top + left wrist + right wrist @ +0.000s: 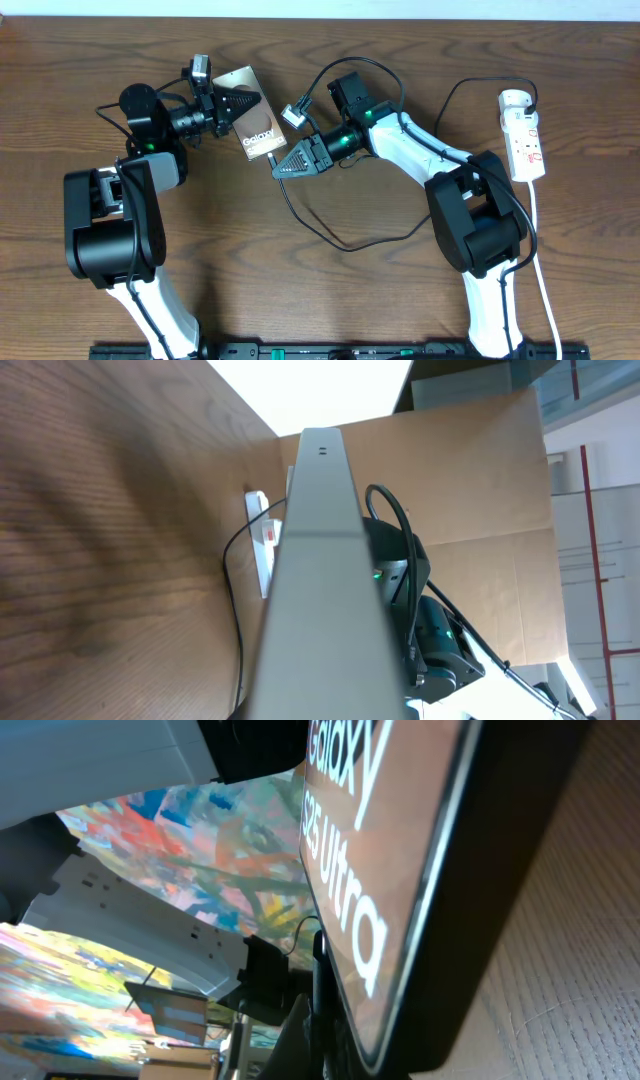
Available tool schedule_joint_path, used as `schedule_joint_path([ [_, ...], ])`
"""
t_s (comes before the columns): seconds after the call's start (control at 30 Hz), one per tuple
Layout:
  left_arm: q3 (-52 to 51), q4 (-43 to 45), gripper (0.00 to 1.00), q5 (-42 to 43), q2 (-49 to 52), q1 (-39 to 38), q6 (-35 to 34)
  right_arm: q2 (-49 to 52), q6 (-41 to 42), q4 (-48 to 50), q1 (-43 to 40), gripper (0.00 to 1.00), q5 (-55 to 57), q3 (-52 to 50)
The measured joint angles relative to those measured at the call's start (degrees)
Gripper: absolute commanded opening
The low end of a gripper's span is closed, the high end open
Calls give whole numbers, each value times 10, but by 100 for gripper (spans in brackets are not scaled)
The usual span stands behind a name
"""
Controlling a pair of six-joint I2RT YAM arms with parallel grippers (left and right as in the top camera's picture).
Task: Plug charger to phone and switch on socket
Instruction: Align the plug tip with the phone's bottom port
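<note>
The phone [255,130], bronze-brown with white "Galaxy" lettering, is held tilted off the table at the back left. My left gripper [243,103] is shut on its far end, and its pale edge fills the left wrist view [315,580]. My right gripper [280,166] is closed to a point at the phone's near end, shut on the tip of the charger, whose thin black cable [340,245] loops over the table. In the right wrist view the phone [420,870] is very close, and the connector tip is hidden in dark shapes. The socket [525,145] lies at the far right.
A white adapter [514,100] sits at the socket's far end, and a white cord [543,270] runs toward the front edge. The socket [262,545] and the black cable [232,610] show in the left wrist view, with cardboard behind. Both arm bases stand at the front.
</note>
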Motion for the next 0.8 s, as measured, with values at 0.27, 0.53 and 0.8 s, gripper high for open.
schedule_joint_path([
  [0.27, 0, 0, 7, -4, 0, 0, -2, 0, 0, 2, 0, 1, 0, 0],
  [0.53, 0, 0, 7, -4, 0, 0, -2, 0, 0, 2, 0, 1, 2, 0],
  [0.8, 0, 3, 7, -3, 0, 0, -2, 0, 0, 6, 0, 1, 2, 0],
])
